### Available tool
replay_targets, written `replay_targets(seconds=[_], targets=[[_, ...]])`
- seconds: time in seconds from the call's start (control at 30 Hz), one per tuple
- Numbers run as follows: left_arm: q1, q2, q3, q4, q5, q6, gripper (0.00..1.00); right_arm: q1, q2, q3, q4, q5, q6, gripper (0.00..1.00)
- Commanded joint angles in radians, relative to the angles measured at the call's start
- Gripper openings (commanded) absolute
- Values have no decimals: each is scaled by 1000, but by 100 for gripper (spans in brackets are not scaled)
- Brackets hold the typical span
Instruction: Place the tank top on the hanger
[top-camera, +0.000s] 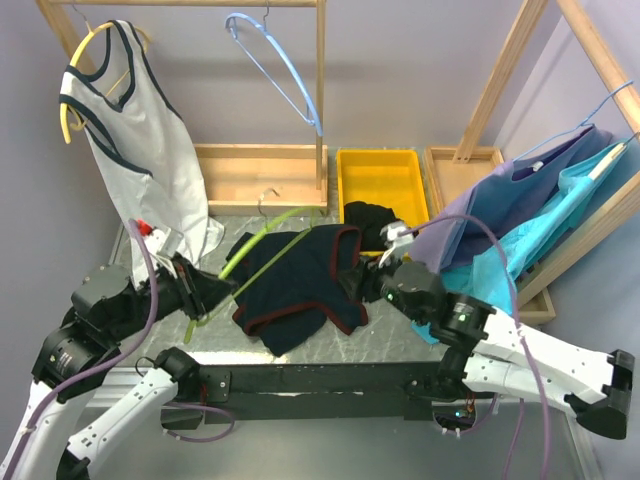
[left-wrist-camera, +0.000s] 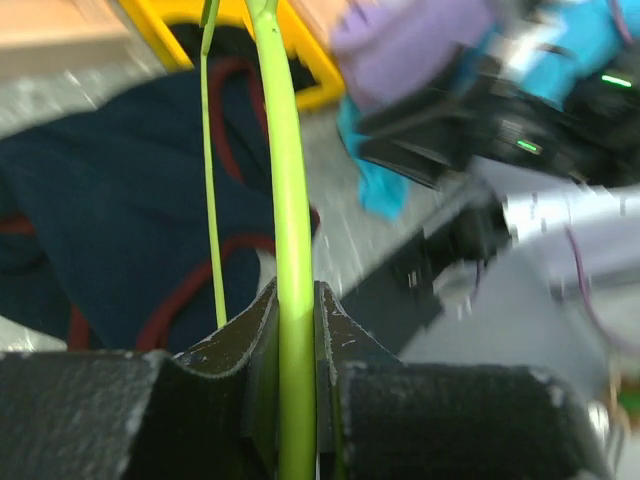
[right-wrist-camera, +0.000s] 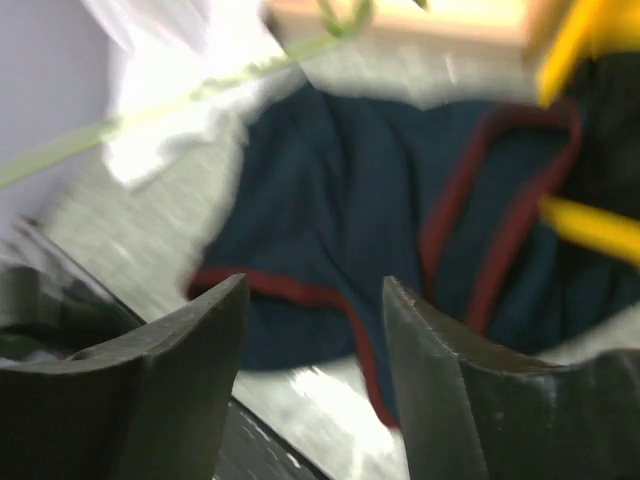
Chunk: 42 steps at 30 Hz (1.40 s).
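**One Claw Has the Hanger, the Other Is at the Top**

The grey table is under both claws. The dark blue tank top with red edges lies on it in a crumpled heap, between the two claws. It is not on the hanger yet.

The thin green hanger runs from the left claw up and away, across the far edge of the tank top. I cannot tell if its far end is tucked inside the cloth or just lying on it. The left claw is squeezed tight on one end of the hanger.

The right claw hangs just over the right side of the tank top. Its two fingers are apart and nothing is between them.

I think the job is at the pick-up-the-cloth step. Next, the right claw needs to go down and pinch a red edge near a strap hole. Then it can pull that hole over the hanger's end while the left claw holds the hanger steady. The cloth is floppy, so it may slip.
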Motion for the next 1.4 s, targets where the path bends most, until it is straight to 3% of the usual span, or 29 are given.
replay_targets(seconds=[0.0,0.2,0.47,0.73,0.87,1.0,1.03,1.13,1.37], targets=[[-2,-23,9,-67,159,105,1,9,16,-175,-40,-6,119,59],[-1,-41,69,-173,142,166,1,90,96,-298,31,4,227,53],[-11,-56,71,-236,141,168,1,290,276,-231,-38,227,314,55],[-71,-52,129,-270,148,203,1,302,524,-145,-29,292,299,62],[-102,-44,114,-282,122,214,1,284,552,-119,-31,313,277,62],[-160,-6,114,-306,80,209,1,242,560,-105,-17,302,247,47],[-189,11,121,-314,57,208,1,227,564,-101,-22,302,236,37],[-234,32,158,-327,10,220,1,216,544,-88,-43,303,224,22],[-295,59,158,-327,27,251,1,91,416,-101,-16,150,159,9]])
